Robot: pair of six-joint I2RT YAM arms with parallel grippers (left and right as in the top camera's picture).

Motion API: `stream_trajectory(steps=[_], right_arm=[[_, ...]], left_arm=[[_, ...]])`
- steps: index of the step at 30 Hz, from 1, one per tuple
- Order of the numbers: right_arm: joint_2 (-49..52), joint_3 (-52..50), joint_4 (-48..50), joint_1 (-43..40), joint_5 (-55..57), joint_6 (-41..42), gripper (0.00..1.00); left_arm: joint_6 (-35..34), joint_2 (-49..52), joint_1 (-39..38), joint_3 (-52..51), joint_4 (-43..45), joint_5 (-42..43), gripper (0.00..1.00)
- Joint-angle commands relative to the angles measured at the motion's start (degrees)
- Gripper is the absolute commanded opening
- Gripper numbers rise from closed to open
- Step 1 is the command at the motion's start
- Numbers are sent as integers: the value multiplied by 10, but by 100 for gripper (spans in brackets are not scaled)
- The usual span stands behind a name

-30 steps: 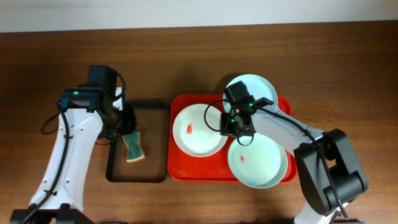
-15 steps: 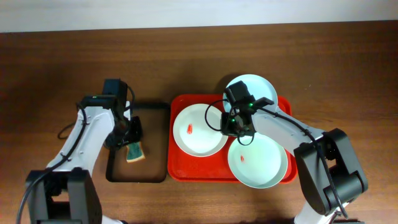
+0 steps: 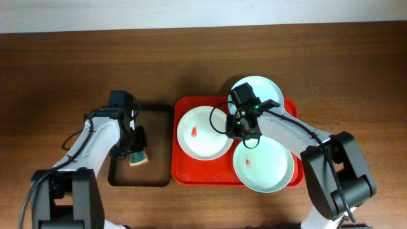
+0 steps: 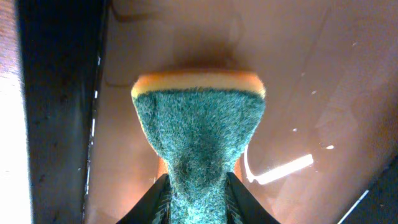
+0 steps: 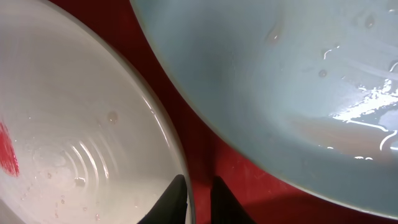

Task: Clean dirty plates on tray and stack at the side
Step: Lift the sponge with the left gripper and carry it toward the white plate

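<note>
**Left gripper.** The jaws of the left gripper (image 4: 196,184) are closing on a green-faced orange sponge (image 4: 198,124) and are pinching its near end into a narrow waist. The free end of the sponge is spreading wide, with the orange foam showing along its far edge. The sponge is lying inside a narrow black rectangular tray (image 3: 160,166), about midway across that tray. The black tray is resting on the brown wooden desk (image 3: 191,57), just beside the left edge of the large flat red plastic tray (image 3: 184,175).

**Right gripper.** The jaws of the right gripper (image 5: 198,198) are standing close together, one fingertip on each side of the right-hand rim of the white round shallow plate (image 5: 81,124). The wrist view is not showing whether they are clamping that rim or only straddling it. A red smear is showing at the far left of that view, on the plate's inner face.

**Plates and tray.**
- The white plate is lying in the left half of the red tray, with a small red smear left of its centre.
- The pale blue round shallow plate (image 3: 261,89) is lying at the far right corner of the red tray and is overhanging its far edge. Wet highlights are showing on its surface.
- The pale mint green round shallow plate (image 3: 272,170) is lying at the near right corner, overhanging the near edge. It is carrying a small red smear.
- A strip of bare red tray is separating the white plate from the pale blue plate at the jaws.
</note>
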Motion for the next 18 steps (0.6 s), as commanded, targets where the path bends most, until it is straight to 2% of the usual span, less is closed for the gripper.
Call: stream_trajectory(steps=[1, 3, 5, 6, 7, 8, 11, 12, 13, 14, 15, 17, 18], right_arm=[[7, -5, 0, -4, 9, 5, 16], [7, -5, 0, -4, 9, 5, 16], [7, -5, 0, -4, 9, 5, 16], [7, -5, 1, -4, 9, 5, 16], [7, -5, 0, -4, 9, 5, 17], [7, -5, 0, -4, 9, 5, 22], [7, -5, 0, -4, 9, 5, 23], [7, -5, 0, -4, 9, 5, 23], [7, -5, 0, -4, 9, 5, 24], [7, -5, 0, -4, 8, 5, 30], [7, -5, 0, -4, 8, 5, 41], [7, -5, 0, -4, 8, 5, 41], [7, -5, 0, -4, 8, 5, 35]], left_arm=[[1, 1, -2, -32, 30, -5, 27], [1, 1, -2, -47, 43, -5, 26], [1, 1, -2, -49, 50, -5, 16], [1, 1, -2, -49, 51, -5, 14], [1, 1, -2, -49, 51, -5, 15], [1, 1, -2, -49, 50, -5, 20], [1, 1, -2, -57, 49, -5, 24], [1, 1, -2, -60, 50, -5, 22], [1, 1, -2, -62, 51, 5, 0], [1, 1, -2, -59, 55, 28, 0], [1, 0, -2, -45, 52, 42, 0], [5, -12, -2, 16, 20, 50, 0], [52, -24, -2, 52, 7, 70, 0]])
